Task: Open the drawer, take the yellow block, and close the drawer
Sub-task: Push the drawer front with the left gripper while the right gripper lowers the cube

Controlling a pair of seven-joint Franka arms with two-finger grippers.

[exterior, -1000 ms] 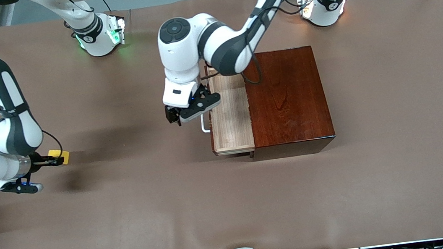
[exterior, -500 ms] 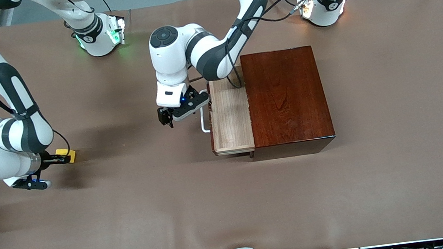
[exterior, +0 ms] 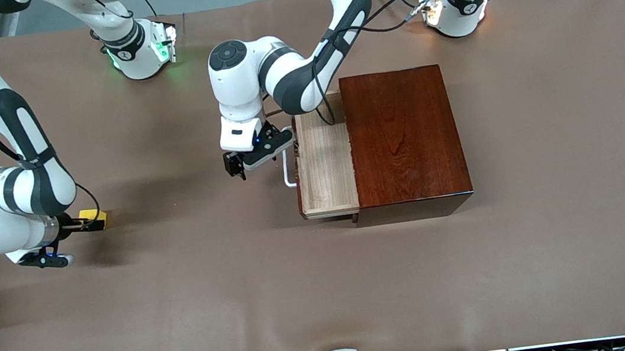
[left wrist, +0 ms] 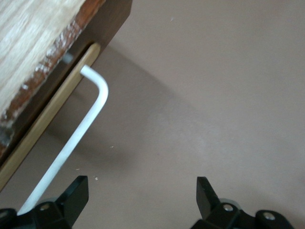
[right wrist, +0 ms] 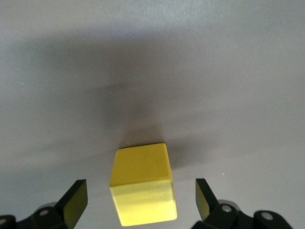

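Drawer [exterior: 325, 165] pulled out of the wooden box [exterior: 405, 137], tray looks empty. Yellow block [exterior: 96, 218] sits on the table [exterior: 327, 293] toward the right arm's end, well apart from the box. Right end effector [exterior: 80, 225] is around it with fingers [right wrist: 75, 204] apart, not touching the block, so it reads as released. Left end effector [exterior: 235, 166] hangs just beside the white handle [exterior: 287, 172], fingers [left wrist: 76, 193] apart, nothing held. Open and take look done; closing the drawer is left, likely the left arm's job.
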